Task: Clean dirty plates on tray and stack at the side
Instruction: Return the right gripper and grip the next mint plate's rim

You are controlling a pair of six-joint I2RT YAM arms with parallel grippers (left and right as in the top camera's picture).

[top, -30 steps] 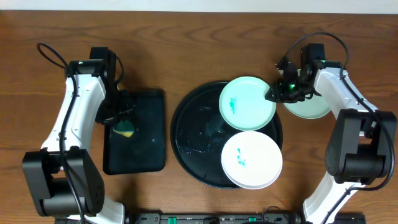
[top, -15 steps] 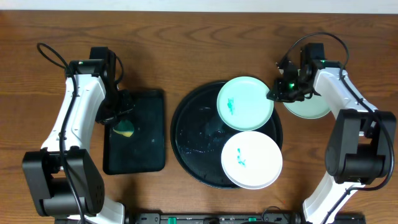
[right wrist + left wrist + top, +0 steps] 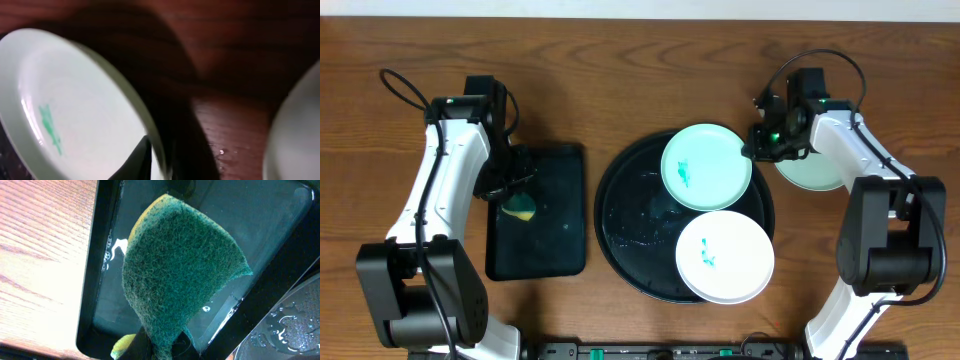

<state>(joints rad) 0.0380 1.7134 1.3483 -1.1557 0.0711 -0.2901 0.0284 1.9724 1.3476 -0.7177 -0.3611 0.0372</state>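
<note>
**Two robot arms at a wooden table with plates, trays and a sponge**

Seen from above, a brown wooden table [image 3: 620,60] fills the frame. A white and black robot arm stands at each side.

At the centre lies the round black tray [image 3: 620,215], glossy and wet with scattered droplets. To its left, apart from it, sits a smaller rectangular black tray [image 3: 555,235], also wet.

Three plates are in view. A mint-green plate [image 3: 710,160] lies over the upper right part of the round tray, with a teal smear [image 3: 683,175] near its middle. Just below it, a white plate [image 3: 730,265] covers the lower right part of the tray and hangs slightly over the rim; it carries a teal mark [image 3: 705,258] too. A second mint-green plate [image 3: 817,177] lies on the table just right of the tray, partly hidden by the right arm.

The right gripper [image 3: 757,150] is at the right edge of the first mint-green plate. In the right wrist view its fingers are closing over that plate's rim [image 3: 155,135]. Whether the plate is raised off the tray cannot be told.

The left gripper [image 3: 510,190] hangs over the rectangular tray, clamped tight on a sponge [image 3: 185,265] with a dark green scouring face and a yellow body.
</note>
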